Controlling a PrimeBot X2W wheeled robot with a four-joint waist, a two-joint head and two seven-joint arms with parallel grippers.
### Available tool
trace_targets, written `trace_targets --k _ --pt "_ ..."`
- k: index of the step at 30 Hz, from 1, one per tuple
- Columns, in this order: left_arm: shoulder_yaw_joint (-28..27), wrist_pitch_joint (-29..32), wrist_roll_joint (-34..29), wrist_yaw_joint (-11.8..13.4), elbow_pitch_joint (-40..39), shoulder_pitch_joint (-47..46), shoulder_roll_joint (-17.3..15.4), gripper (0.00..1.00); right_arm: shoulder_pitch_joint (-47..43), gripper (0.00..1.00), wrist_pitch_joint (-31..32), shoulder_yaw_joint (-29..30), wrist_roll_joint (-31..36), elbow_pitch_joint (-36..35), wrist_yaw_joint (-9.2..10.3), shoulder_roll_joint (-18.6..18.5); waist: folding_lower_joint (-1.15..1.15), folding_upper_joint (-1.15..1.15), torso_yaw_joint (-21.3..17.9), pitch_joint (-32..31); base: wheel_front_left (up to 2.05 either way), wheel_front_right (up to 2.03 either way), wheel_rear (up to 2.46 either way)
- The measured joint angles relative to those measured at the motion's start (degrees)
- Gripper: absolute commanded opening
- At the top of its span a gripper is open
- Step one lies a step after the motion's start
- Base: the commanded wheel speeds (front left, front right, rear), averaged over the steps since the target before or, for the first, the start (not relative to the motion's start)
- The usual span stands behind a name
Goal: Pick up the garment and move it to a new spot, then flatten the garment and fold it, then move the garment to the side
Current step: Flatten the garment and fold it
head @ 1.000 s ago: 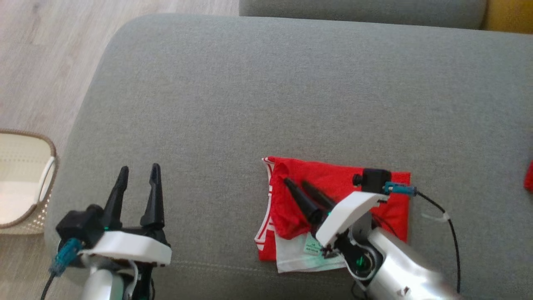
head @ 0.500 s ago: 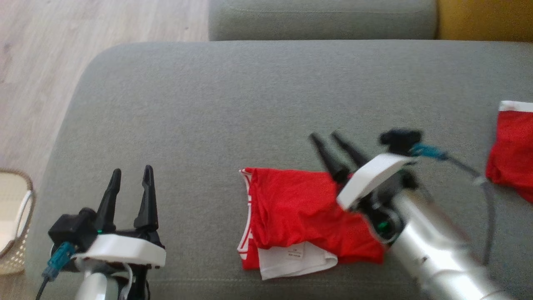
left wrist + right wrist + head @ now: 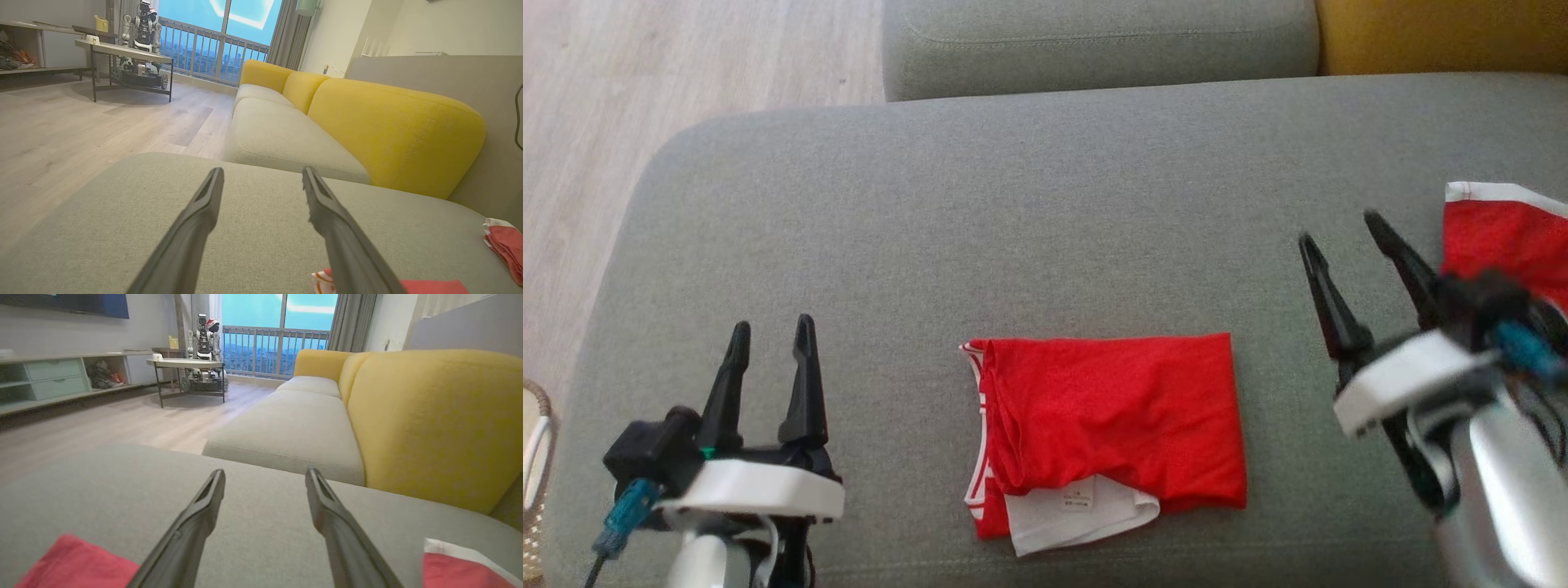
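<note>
Head camera looks down on the cushion (image 3: 1045, 204); 2 wrist cameras skim low across it.

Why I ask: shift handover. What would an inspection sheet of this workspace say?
Surface: grey cushion, carrying two garments.
Job's things: folded garment, red, lying flat near the cushion's front; a white layer with a label shows at its front edge.
Clutter: second garment, red with white trim, at the cushion's right, beyond the right gripper; basket on the floor, left.
Grippers: left gripper open, empty; right gripper open, empty.
Cables: left cable and right cable, teal plugs at the wrists.
Surroundings: wooden floor, yellow sofa back, table, balcony window.
</note>
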State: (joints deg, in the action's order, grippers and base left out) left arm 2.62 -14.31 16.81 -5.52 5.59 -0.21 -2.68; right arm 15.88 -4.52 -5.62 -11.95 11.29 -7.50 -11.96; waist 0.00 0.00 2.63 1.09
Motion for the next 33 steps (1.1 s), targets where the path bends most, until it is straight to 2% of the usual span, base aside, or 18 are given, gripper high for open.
trace_targets --k 5,8,11,26,27,28,29,33 --pt "0.3 0.0 0.0 0.6 -0.5 0.4 0.0 1.00 -9.3 1.00 -2.0 5.3 7.3 -7.4 0.00 4.7 0.00 0.00 -0.5 0.1 0.00 0.00 0.00" --pt "0.6 0.0 0.0 1.2 -1.0 1.4 0.0 1.00 -12.8 1.00 -4.4 7.1 10.7 -8.5 0.00 6.3 0.00 0.00 -0.6 0.1 0.00 0.00 0.00" --pt "0.6 0.0 0.0 2.5 -1.0 2.6 0.0 1.00 -14.9 1.00 -6.2 8.8 11.1 -8.5 0.00 8.0 0.00 0.00 -0.8 0.3 0.00 0.00 0.00" --pt "1.7 0.0 -0.1 2.8 -0.9 3.2 0.0 1.00 -15.4 1.00 -8.1 9.3 11.5 -6.6 0.00 9.1 0.00 0.00 0.5 0.7 0.00 0.00 0.00" --pt "1.9 0.0 -0.1 2.7 -0.7 3.2 0.0 1.00 -15.4 0.96 -8.1 8.8 11.4 -6.4 0.00 9.1 0.00 0.00 0.7 0.8 0.00 0.00 0.00" --pt "1.9 0.0 -0.1 2.7 -0.7 3.2 0.0 1.00 -15.4 0.03 -8.1 8.8 11.4 -6.4 0.00 9.1 0.00 0.00 0.7 0.8 0.00 0.00 0.00" --pt "2.1 0.0 -0.1 2.7 -0.5 3.2 0.0 1.00 -15.4 0.00 -8.1 7.2 11.4 -6.3 0.00 9.1 0.00 0.00 1.3 1.0 0.00 0.00 0.00" --pt "2.1 0.0 -0.1 2.5 -0.4 3.1 0.0 1.00 -15.3 0.00 -8.0 1.5 10.5 -5.2 0.00 9.1 0.00 0.00 2.8 1.6 0.00 0.00 0.00"
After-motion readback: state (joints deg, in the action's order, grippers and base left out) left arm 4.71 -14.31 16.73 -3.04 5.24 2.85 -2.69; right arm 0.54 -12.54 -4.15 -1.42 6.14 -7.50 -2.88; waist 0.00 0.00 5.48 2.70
